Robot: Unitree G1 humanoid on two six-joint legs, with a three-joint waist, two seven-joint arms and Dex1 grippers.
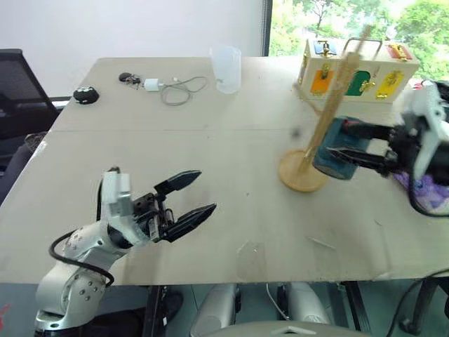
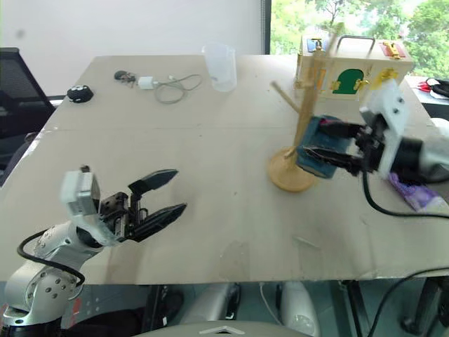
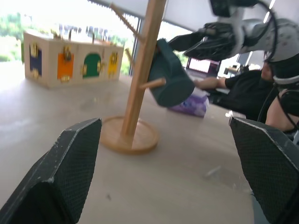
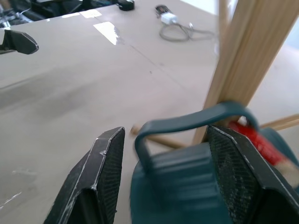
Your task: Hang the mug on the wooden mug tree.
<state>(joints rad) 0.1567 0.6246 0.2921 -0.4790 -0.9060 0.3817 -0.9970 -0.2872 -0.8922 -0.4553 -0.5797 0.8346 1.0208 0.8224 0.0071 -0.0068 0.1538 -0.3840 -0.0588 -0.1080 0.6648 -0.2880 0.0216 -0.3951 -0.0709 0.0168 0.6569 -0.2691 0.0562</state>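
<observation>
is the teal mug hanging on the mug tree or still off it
Hanging: the dark teal ceramic mug has its handle looped over a peg of the tall light-wood mug tree, tilted, clear of the table.

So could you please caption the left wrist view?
Teal mug hanging on the wooden mug tree, right gripper open beside it.

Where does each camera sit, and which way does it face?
Head eyes: on head, facing down over table; left gripper and right gripper show.
Left wrist: faces mug tree and mug; own fingers show.
Right wrist: faces mug close up; own fingers show.
Shared: every view has mug and mug tree.
</observation>
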